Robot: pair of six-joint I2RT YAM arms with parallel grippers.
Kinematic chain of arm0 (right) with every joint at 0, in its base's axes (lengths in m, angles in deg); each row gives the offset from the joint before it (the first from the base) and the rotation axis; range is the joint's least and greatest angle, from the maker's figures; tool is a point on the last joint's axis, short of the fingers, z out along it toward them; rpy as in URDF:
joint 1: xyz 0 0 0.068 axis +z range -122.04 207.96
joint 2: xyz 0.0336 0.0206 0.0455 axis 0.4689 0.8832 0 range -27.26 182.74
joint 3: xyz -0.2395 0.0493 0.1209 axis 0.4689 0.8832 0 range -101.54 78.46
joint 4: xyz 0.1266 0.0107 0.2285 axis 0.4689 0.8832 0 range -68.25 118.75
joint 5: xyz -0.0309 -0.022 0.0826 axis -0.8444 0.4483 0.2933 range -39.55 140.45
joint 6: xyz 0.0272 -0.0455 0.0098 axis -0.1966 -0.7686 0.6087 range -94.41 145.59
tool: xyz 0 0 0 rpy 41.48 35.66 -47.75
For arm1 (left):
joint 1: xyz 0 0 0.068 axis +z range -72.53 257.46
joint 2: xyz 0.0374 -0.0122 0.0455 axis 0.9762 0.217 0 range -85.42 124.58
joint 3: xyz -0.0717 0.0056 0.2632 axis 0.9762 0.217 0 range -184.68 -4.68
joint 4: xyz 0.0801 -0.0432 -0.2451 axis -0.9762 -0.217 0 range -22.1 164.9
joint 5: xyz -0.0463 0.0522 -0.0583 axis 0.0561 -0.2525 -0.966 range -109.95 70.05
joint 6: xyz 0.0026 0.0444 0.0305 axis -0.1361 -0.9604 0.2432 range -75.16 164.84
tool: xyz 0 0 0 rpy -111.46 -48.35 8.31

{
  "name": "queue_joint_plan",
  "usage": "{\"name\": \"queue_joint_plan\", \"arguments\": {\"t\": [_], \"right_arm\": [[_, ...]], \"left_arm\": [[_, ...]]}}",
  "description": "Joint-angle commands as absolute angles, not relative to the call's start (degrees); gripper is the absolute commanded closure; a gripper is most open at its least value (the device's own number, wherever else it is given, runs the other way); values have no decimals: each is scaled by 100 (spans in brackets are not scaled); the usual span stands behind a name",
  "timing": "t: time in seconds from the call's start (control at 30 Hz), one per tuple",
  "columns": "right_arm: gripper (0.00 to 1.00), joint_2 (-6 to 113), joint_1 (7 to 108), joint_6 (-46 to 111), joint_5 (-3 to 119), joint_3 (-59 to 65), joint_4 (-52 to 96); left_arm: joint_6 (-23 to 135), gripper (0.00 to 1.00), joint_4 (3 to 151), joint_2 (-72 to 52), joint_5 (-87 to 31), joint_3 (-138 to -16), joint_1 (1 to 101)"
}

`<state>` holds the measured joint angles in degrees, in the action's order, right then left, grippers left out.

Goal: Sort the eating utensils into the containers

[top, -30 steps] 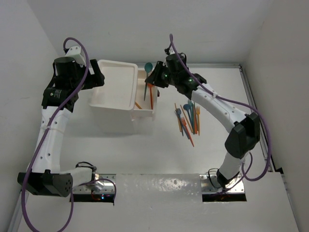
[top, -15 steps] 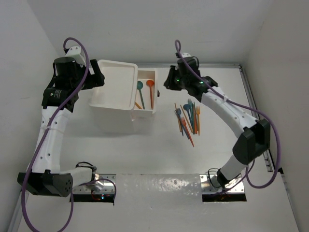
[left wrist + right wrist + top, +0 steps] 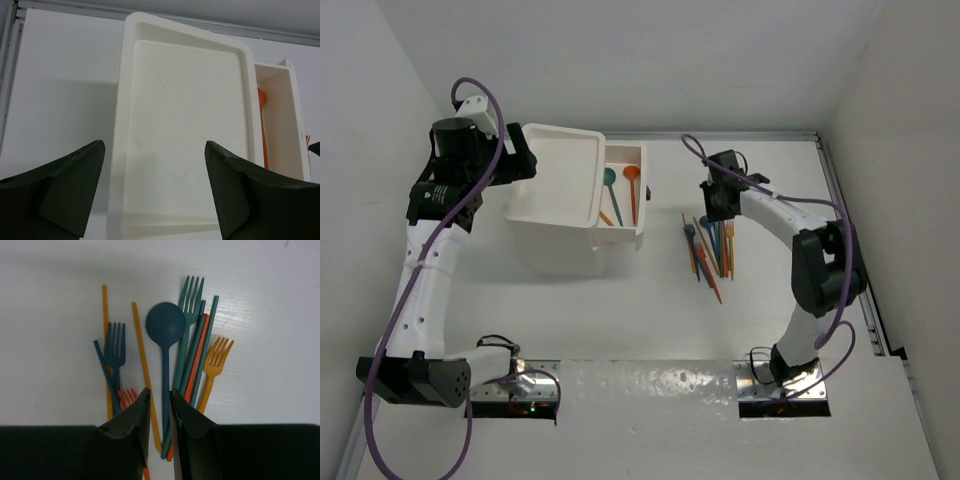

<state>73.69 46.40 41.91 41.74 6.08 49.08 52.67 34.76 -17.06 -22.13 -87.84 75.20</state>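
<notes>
The white drawer unit (image 3: 555, 190) stands at the back left with its tray-like top (image 3: 120, 125). Its top drawer (image 3: 642, 160) is pulled out to the right and holds a teal spoon (image 3: 610, 180), an orange spoon (image 3: 632, 175) and an orange stick. My left gripper (image 3: 520, 160) is open and empty, hovering over the tray top (image 3: 155, 145). The remaining utensils (image 3: 710, 245) lie in a pile right of the drawer. My right gripper (image 3: 715, 200) hovers over the pile's far end, jaws almost closed and empty (image 3: 160, 391), above a dark blue spoon (image 3: 165, 325).
In the right wrist view the pile shows a teal fork (image 3: 190, 295), a yellow-orange fork (image 3: 216, 357), a blue fork (image 3: 115, 347), a small orange fork and several orange, teal and blue sticks. White walls enclose the table; a rail (image 3: 845, 220) runs along the right edge.
My right gripper has moved from over the open drawer to the right, to above the utensil pile. The teal spoon it held now lies in the drawer. The left arm has not moved.
</notes>
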Motion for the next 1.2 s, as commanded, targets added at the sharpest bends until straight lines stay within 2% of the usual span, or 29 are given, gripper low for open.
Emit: {"name": "queue_joint_plan", "arguments": {"t": [0.0,0.63,0.77,0.83,0.9,1.03,1.17], "right_arm": [[78,7652,4563,3816,4166,542,4812],[80,8867,4493,3851,4377,401,4609],[84,8946,4501,3842,4421,428,4583],[89,8981,4493,3825,4421,419,4592],[99,8929,4493,3807,4377,349,4662],[100,8385,4493,3825,4404,147,4723],[100,7822,4510,4167,4456,-738,5179]], "left_arm": [[5275,21,3579,-1731,-2189,-8950,7474],[5240,21,3553,-1634,-2092,-8958,7474],[5240,21,3544,-1634,-2092,-8950,7474],[5240,21,3544,-1634,-2101,-8941,7474],[5248,21,3544,-1634,-2092,-8950,7474],[5240,21,3535,-1634,-2075,-8994,7474],[5248,21,3562,-1634,-2075,-9003,7483]]}}
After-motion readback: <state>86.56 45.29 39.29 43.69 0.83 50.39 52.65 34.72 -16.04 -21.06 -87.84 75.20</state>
